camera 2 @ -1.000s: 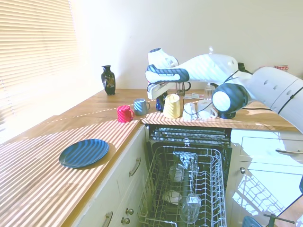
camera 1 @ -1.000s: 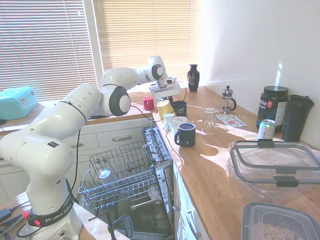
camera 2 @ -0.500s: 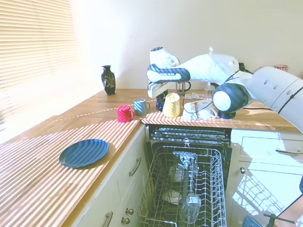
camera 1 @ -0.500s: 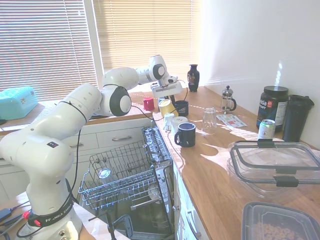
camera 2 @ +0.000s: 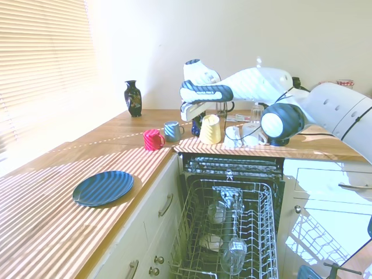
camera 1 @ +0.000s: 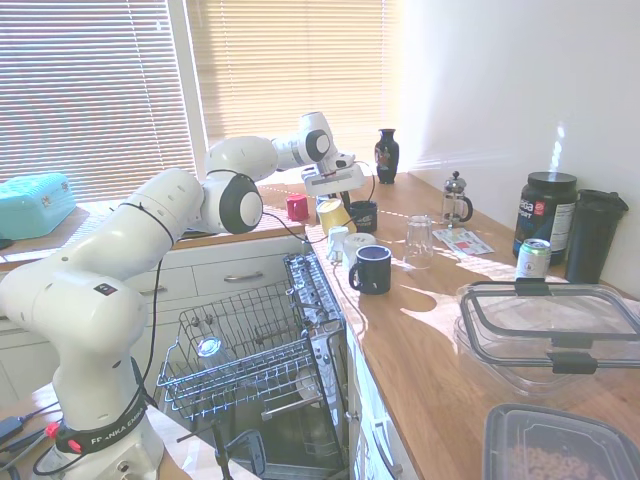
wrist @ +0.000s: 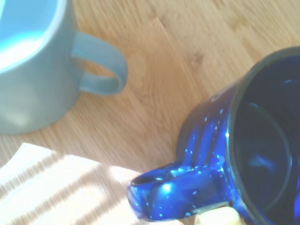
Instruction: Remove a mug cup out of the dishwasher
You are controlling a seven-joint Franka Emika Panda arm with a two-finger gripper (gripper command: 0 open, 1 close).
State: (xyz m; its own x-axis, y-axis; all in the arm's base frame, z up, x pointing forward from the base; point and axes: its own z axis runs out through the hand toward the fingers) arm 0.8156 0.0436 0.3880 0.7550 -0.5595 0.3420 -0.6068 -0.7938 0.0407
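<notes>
Exterior views face roughly at right angles across dishwasher (camera 1: pixel 255 365), wrist view close above worktop (wrist: pixel 154 70)

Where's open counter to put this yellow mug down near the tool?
The mug cup sits at the counter corner, crowded by the blue speckled mug, grey-blue mug and red mug. Bare wood lies between the red mug and the blue plate, and behind the mugs toward the vase.
</notes>
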